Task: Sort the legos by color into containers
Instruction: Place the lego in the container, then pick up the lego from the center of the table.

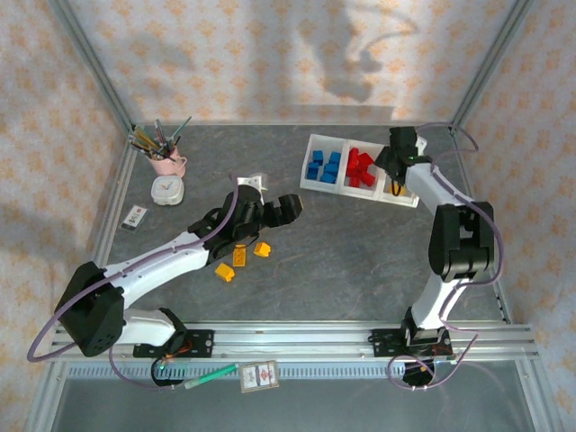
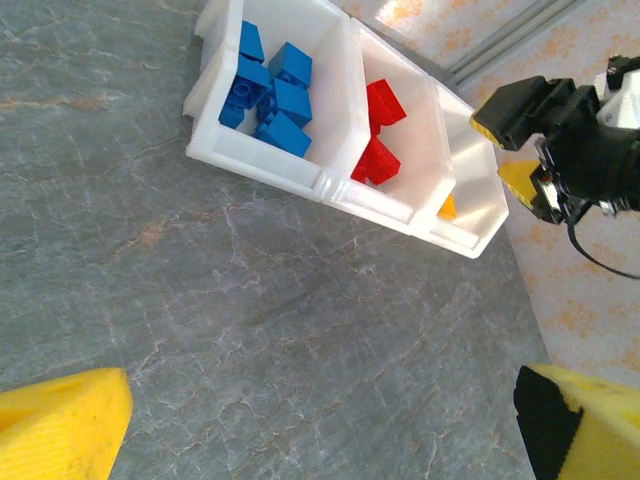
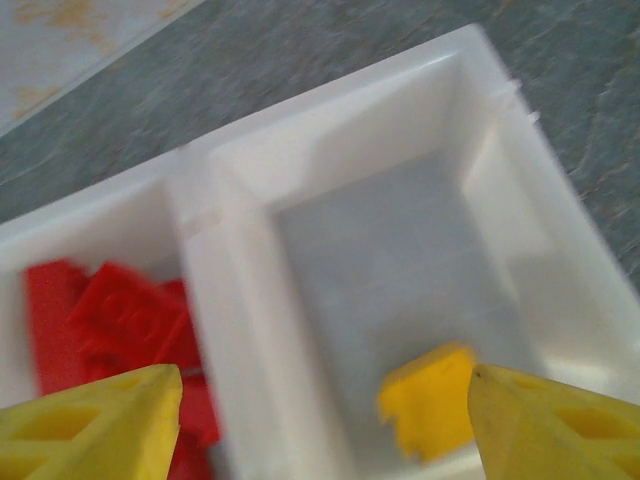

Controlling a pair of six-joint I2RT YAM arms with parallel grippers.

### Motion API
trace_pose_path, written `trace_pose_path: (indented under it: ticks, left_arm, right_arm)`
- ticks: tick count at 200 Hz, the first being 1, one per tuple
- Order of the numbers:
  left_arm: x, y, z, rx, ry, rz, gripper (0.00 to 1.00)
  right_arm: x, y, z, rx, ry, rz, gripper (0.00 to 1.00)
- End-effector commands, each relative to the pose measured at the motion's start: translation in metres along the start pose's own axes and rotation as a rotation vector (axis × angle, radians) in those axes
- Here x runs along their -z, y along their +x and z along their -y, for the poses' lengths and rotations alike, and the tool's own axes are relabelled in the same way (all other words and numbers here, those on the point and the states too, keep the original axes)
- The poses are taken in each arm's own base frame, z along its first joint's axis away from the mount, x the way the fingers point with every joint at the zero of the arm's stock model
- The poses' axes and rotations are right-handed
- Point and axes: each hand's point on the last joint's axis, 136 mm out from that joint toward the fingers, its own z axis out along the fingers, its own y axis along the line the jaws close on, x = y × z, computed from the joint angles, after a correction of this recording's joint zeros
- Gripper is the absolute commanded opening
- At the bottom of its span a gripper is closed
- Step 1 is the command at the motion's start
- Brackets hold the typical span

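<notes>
We saw the right gripper [image 3: 325, 420] spread wide and empty above the end compartment of the white tray [image 3: 240, 330], where one yellow brick [image 3: 430, 400] lay; the left gripper [image 2: 320, 430] also stood open, holding nothing, near three yellow-orange bricks [image 1: 240, 256] on the counter [image 1: 342, 261]. We judged the bricks light, rigid and slick, best pinched across flat opposite sides. We could read no writing anywhere

legos [image 2: 285, 100] in containers [image 2: 260, 160], loose bricks [image 1: 239, 256] on table [image 1: 360, 270]
</notes>
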Motion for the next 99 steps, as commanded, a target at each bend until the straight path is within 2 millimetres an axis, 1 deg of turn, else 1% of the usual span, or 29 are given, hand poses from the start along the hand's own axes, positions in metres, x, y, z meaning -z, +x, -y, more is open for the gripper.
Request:
trace_pose_path:
  ticks: [1,29,43,75,99]
  left_arm:
    - [0.018,-0.019,0.005,-0.024,-0.014,0.067,0.99]
    - [0.033,-0.018,-0.014,-0.01,-0.064,0.093,0.99]
    - [0.044,-0.017,-0.027,0.009,-0.096,0.109,0.99]
    - [0.07,-0.013,-0.064,0.057,-0.172,0.148,0.99]
    - [0.09,-0.01,-0.093,0.107,-0.238,0.174,0.99]
  right_arm:
    - [0.034,0.016,-0.03,0.027,-0.117,-0.013,0.77]
    - [0.059,0.059,-0.057,0.106,-0.167,-0.059,0.79]
    - [0.071,0.086,-0.075,0.159,-0.207,-0.097,0.8]
    - [0.092,0.147,-0.108,0.265,-0.272,-0.177,0.82]
    - [0.11,0.196,-0.14,0.357,-0.349,-0.238,0.83]
